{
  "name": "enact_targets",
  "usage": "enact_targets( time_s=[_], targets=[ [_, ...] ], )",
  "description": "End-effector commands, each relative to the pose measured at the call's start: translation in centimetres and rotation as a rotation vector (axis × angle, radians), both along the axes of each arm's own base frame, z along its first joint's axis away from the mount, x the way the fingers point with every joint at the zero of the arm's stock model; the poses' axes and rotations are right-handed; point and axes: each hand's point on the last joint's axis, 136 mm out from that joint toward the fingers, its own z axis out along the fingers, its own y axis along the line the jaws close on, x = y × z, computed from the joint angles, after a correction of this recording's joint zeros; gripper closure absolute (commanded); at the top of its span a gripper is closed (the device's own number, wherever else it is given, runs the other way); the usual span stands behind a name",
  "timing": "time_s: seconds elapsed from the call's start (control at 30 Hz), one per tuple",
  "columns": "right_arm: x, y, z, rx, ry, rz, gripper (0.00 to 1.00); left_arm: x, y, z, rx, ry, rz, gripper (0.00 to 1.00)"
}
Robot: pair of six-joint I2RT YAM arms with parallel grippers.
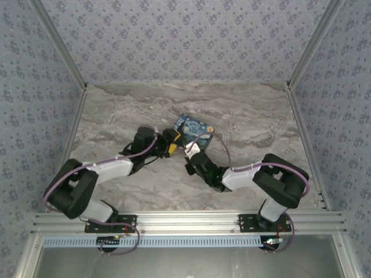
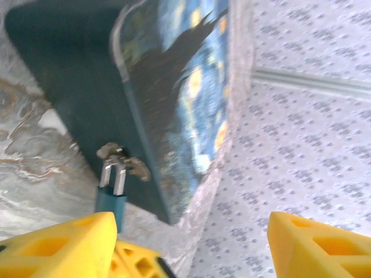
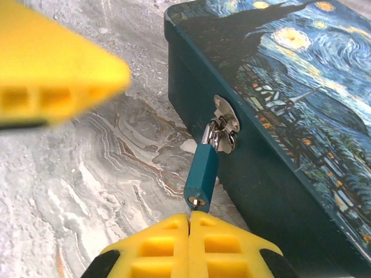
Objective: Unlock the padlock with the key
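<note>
The small blue padlock (image 3: 202,174) hangs by its silvery shackle (image 3: 210,134) from the hasp (image 3: 226,123) on the front of the blue-and-yellow painted box (image 3: 278,87). My right gripper (image 3: 189,219) is shut just below the padlock's keyhole, and a thin silvery key (image 3: 194,207) runs from between its fingers into that keyhole. My left gripper (image 2: 191,246) is open. Its left finger (image 2: 58,243) sits right next to the padlock (image 2: 111,201), its other finger (image 2: 319,243) far to the side. From above, both grippers (image 1: 170,142) (image 1: 190,152) meet at the box's (image 1: 194,130) near edge.
The box rests on a marbled grey table (image 1: 243,116) enclosed by patterned walls (image 1: 185,40). A blurred yellow finger (image 3: 52,63) of the left gripper looms at the upper left of the right wrist view. Metal rails (image 1: 185,220) run along the near edge.
</note>
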Motion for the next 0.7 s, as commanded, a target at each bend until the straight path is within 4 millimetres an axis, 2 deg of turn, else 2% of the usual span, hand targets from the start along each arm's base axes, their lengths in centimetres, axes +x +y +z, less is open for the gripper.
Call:
enact_targets(
  time_s=[0.0,0.33,0.53,0.67],
  targets=[
    [-0.4,0.6,0.7,0.143,0.062,-0.003,1.00,0.7,1.8,0.8,0.064,-0.011,0.018,0.29],
    [-0.6,-0.8,0.7,0.458,0.246,-0.109,1.00,4.9,2.9,7.5,0.081,-0.154,0.013,0.27],
    [-0.8,-1.5,0.4,0.632,0.377,-0.176,1.00,6.2,3.2,9.4,0.118,-0.203,0.008,0.26],
    [-1.0,-2.7,-0.5,0.720,0.465,-0.262,1.00,6.7,3.7,9.3,0.151,-0.205,0.012,0.26]
  ],
)
